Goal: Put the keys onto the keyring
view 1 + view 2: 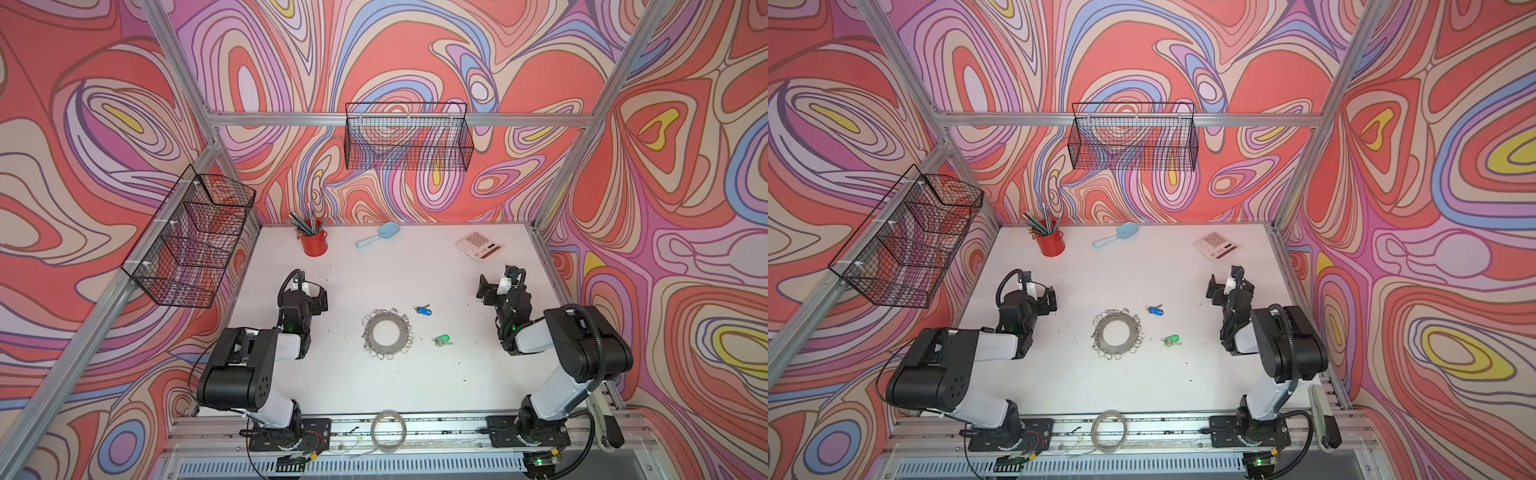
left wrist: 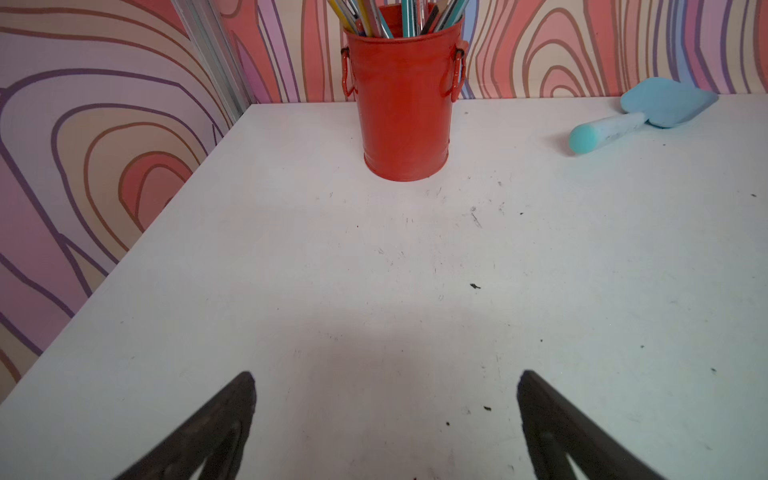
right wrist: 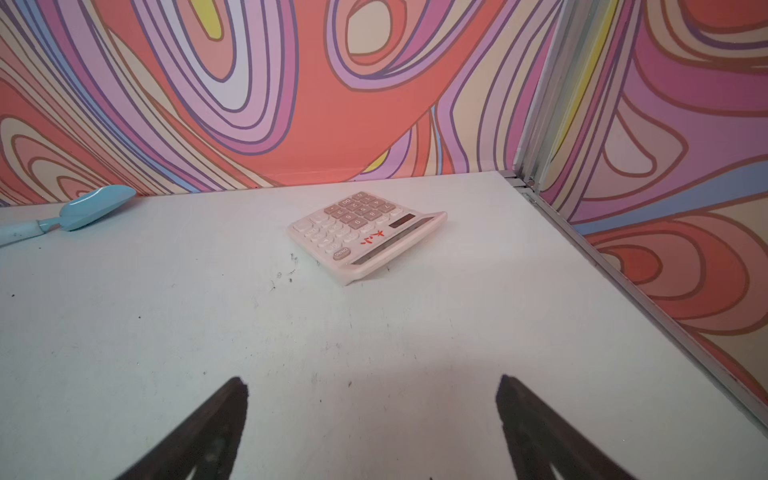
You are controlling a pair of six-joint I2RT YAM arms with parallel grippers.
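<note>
Left pincer [image 2: 386,382] and right pincer [image 3: 372,386] are seen released and empty; nothing is threaded yet; blue-tagged key [image 1: 423,309] and green-tagged key [image 1: 442,339] are found loose on the worktop [image 1: 332,374], near the keyring [image 1: 368,332], on its right-arm side.

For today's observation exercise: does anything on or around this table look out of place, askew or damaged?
A thin silvery hoop lies off the table, on the front rail. The calculator sits askew to the table's edge.

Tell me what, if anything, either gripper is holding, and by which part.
Nothing is held. Left gripper and right gripper are open; blue key and green key lie on the table.
</note>
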